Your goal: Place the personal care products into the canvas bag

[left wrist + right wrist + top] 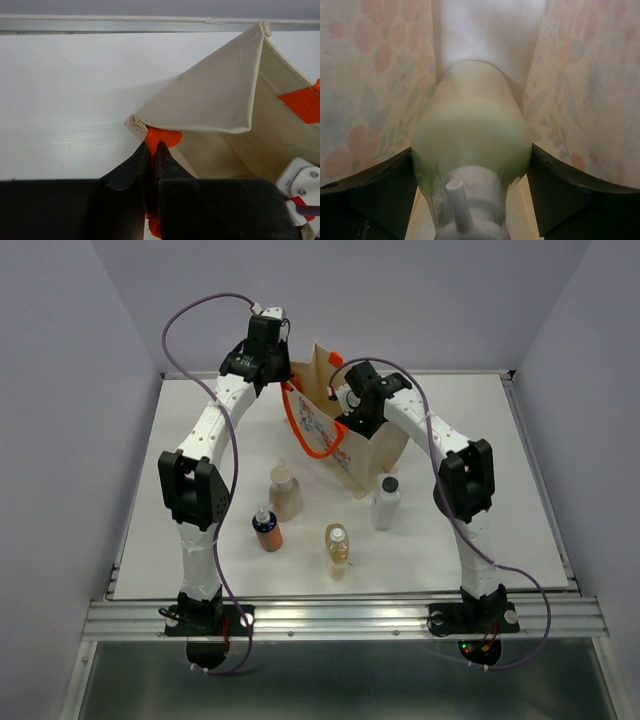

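Inside the canvas bag (372, 455), the pale yellow-green bottle (470, 135) is held by the right gripper (471, 155), jaws partly spread. Its long axis runs away from the wrist, with what looks like a white pump nearest, and from above it is hidden. The left gripper (151, 152) pinches tight on the bag's orange tab (164, 137).

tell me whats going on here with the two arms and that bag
The left tool is pinched shut on the orange tab at the rim of the canvas bag, holding it open. The right tool is down inside the bag, gripping the pale yellow-green bottle. Four more stand on the table outside it: the peach-pink bottle, orange-brown bottle, amber bottle and white bottle.
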`<state>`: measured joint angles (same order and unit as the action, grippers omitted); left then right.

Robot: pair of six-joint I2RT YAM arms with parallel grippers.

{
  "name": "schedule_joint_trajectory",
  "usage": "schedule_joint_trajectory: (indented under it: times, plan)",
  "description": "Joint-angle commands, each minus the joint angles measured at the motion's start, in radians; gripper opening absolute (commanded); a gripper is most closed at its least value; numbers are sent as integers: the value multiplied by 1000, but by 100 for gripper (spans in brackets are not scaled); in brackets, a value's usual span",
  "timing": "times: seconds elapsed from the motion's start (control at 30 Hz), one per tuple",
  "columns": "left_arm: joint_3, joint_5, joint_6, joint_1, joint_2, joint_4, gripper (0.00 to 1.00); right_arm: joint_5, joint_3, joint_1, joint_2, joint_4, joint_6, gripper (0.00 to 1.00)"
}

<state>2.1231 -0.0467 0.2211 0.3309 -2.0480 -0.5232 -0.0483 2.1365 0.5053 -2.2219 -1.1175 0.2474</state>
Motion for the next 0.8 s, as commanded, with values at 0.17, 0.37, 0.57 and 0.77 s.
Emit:
schedule_joint_trajectory:
  times: [0.17, 0.37, 0.57, 0.77]
  plan:
    - [25, -90, 3, -39, 28, 14, 0, 217, -62, -42, 57, 1, 4, 9]
    - [14, -113, 7, -72, 38, 6, 0, 248, -29, -89, 85, -31, 3, 9]
    - [18, -125, 3, -75, 35, 5, 0, 294, -27, -122, 85, -54, -8, 9]
    - [31, -95, 4, -75, 32, 0, 0, 256, -17, -122, 51, -50, -10, 43]
